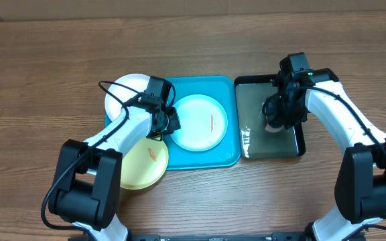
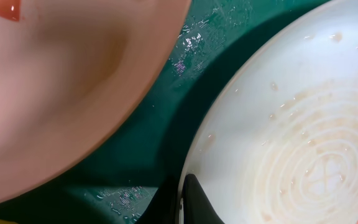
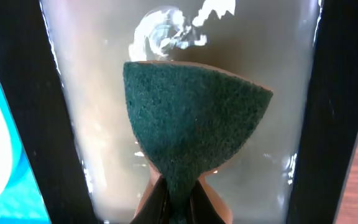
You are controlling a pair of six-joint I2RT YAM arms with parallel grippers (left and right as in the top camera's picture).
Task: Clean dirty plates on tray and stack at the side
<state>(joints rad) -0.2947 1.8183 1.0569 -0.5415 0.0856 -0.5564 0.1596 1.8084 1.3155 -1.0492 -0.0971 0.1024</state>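
The teal tray (image 1: 228, 152) holds the pale cyan plate (image 1: 200, 122), which has an orange smear. My left gripper (image 1: 169, 121) is shut on that plate's left rim; in the left wrist view one finger (image 2: 194, 199) lies over the rim of the plate (image 2: 291, 124), above the wet tray floor (image 2: 160, 137). A white plate (image 1: 127, 94) overlaps the tray's upper left corner. A yellow-green plate (image 1: 141, 166) with an orange smear overlaps the lower left corner. My right gripper (image 1: 277, 118) is shut on a green sponge (image 3: 191, 124) over the black tray.
The glossy black tray (image 1: 299, 148) sits right of the teal one and holds cloudy, soapy water (image 3: 98, 124). Its dark rims (image 3: 17, 93) frame the sponge on both sides. Bare wooden table (image 1: 45, 67) surrounds everything.
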